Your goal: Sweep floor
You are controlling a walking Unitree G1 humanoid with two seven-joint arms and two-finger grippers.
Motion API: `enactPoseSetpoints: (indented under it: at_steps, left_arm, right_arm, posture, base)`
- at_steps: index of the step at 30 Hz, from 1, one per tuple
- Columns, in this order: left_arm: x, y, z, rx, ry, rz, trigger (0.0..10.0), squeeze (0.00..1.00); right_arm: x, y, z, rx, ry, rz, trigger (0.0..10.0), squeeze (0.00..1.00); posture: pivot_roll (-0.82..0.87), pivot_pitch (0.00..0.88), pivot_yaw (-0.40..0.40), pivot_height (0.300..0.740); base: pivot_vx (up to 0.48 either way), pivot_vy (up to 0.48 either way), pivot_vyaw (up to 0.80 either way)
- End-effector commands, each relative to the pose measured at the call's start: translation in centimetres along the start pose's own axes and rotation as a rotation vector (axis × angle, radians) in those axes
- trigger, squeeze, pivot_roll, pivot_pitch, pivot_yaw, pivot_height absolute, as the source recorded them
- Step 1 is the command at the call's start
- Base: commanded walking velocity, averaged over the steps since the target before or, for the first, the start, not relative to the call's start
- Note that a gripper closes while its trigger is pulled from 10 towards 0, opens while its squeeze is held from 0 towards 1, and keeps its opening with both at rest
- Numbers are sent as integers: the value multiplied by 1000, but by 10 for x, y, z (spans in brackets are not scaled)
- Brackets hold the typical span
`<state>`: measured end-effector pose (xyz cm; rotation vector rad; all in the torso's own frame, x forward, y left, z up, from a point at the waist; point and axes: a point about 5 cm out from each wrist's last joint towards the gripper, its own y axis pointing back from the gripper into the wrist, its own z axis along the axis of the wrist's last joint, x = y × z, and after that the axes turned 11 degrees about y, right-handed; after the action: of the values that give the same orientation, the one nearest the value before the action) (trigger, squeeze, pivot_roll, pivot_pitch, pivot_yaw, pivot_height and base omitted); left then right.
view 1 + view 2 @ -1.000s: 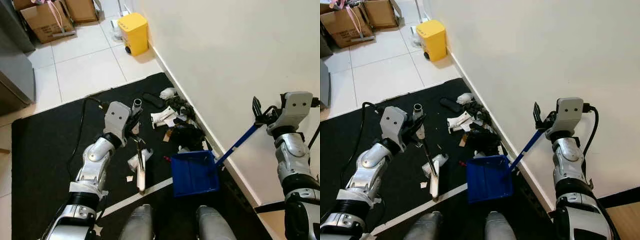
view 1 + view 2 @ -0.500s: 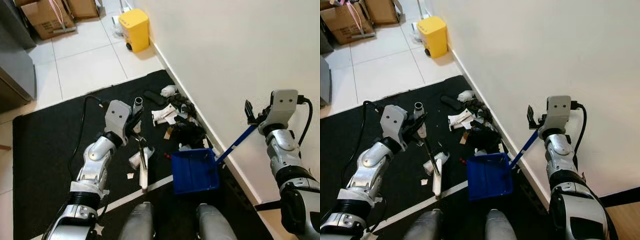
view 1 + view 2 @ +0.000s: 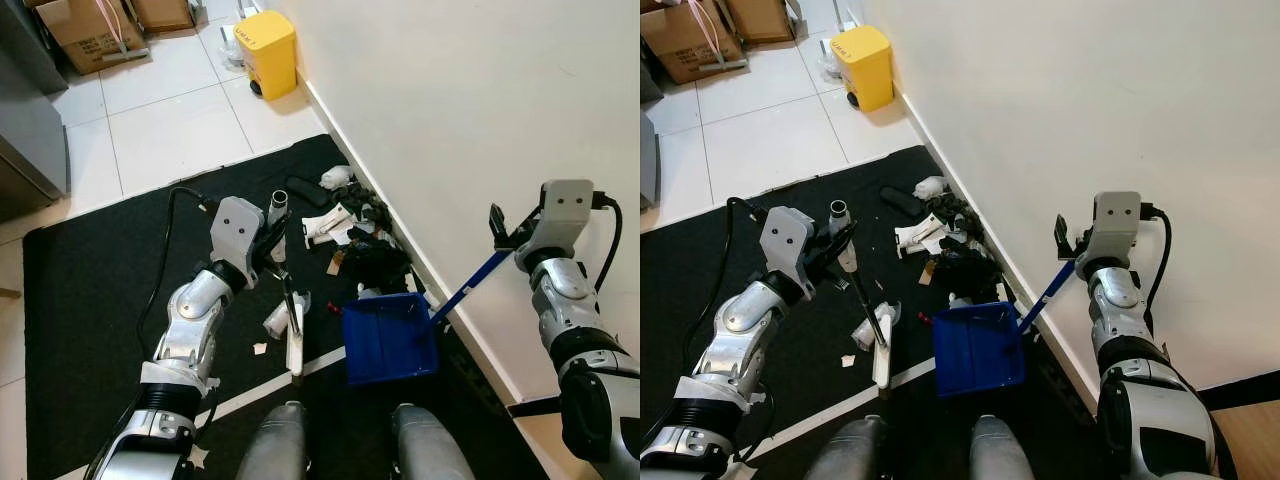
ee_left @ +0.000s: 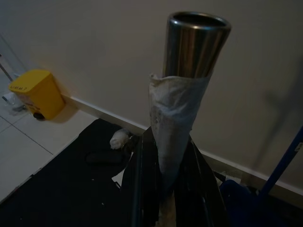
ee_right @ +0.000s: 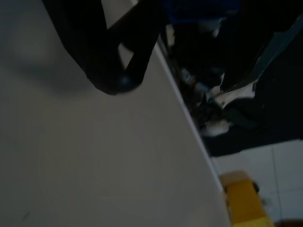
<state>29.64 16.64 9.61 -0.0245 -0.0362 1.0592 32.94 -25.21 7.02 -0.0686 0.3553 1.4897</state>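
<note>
Broom: my left gripper (image 3: 272, 240) is clamped on the steel tube handle (image 4: 189, 71); pale flat head (image 3: 296, 350) on the black mat (image 3: 90, 300)
Dustpan: blue plastic tray (image 3: 388, 338) on the mat by the wall (image 3: 480, 110) — my right gripper (image 3: 505, 228) grips its long handle (image 3: 470, 285), forearm raised
Litter: crumpled scraps (image 3: 355, 235) along the wall

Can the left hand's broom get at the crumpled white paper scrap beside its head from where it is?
Probably yes. The left hand grips the metal-handled broom, whose pale head lies on the black mat beside the crumpled white paper scrap. Nothing lies between them, and the blue plastic dustpan waits just beyond.
</note>
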Motion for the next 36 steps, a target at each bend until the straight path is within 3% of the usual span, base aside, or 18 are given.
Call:
enactPoseSetpoints:
  at_steps: [1,20,36]
  left_arm:
    - [-3,-4,6,-24,3,-17,10000,0]
    - [2,-4,16,-38,-17,-33,10000,0]
    - [-3,-3,18,-62,11,-33,10000,0]
  right_arm:
    - [3,0,-5,38,-17,18,10000,0]
    - [12,-11,13,24,-16,21,10000,0]
    - [5,-11,12,32,-47,-15,10000,0]
  posture:
    - [70,98,17,740]
    - [107,171,6,740]
    - [98,207,1,740]
  base:
    - [0,0,0]
    - [0,0,0]
    - [0,0,0]
